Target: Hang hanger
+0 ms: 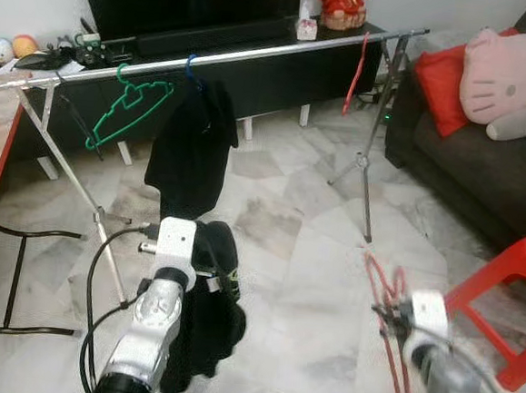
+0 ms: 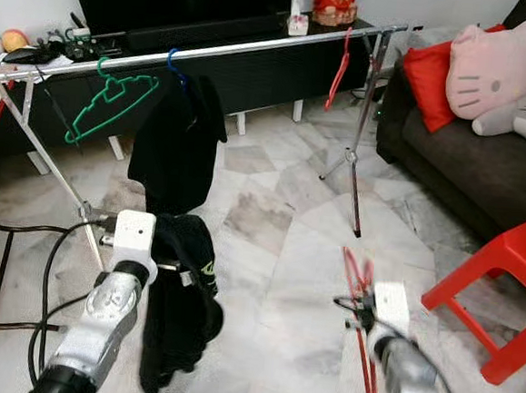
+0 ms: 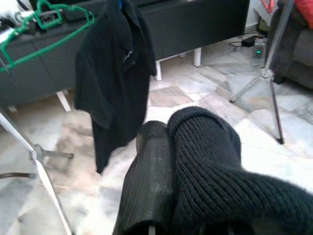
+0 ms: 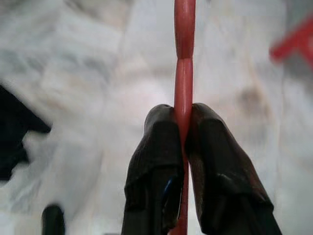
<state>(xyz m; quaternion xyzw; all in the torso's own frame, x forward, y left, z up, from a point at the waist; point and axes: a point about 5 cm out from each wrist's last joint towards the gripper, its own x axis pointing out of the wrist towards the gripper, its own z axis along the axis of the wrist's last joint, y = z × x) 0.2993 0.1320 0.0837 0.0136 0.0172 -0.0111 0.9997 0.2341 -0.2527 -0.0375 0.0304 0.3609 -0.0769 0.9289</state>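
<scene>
My right gripper point(image 4: 183, 115) is shut on the thin bar of a red hanger point(image 4: 184, 73), low at the right over the floor point(image 1: 388, 288). The left gripper point(image 1: 209, 279) is shut on a black knitted garment point(image 3: 210, 161) that droops from it towards the floor point(image 1: 201, 346); one black finger point(image 3: 151, 181) lies against the knit. Ahead stands a silver clothes rail point(image 1: 256, 55). On it hang a green hanger point(image 1: 129, 104), a blue hanger with a black shirt point(image 1: 192, 145), and another red hanger point(image 1: 355, 72) near its right end.
The rail's tripod legs point(image 1: 368, 159) splay onto the marble floor. A dark sofa point(image 1: 483, 177) with a red cushion point(image 1: 445, 83) and a pink cat cushion point(image 1: 510, 70) is on the right, with a red stool point(image 1: 512, 280) nearer. A black TV console point(image 1: 282, 71) stands behind the rail.
</scene>
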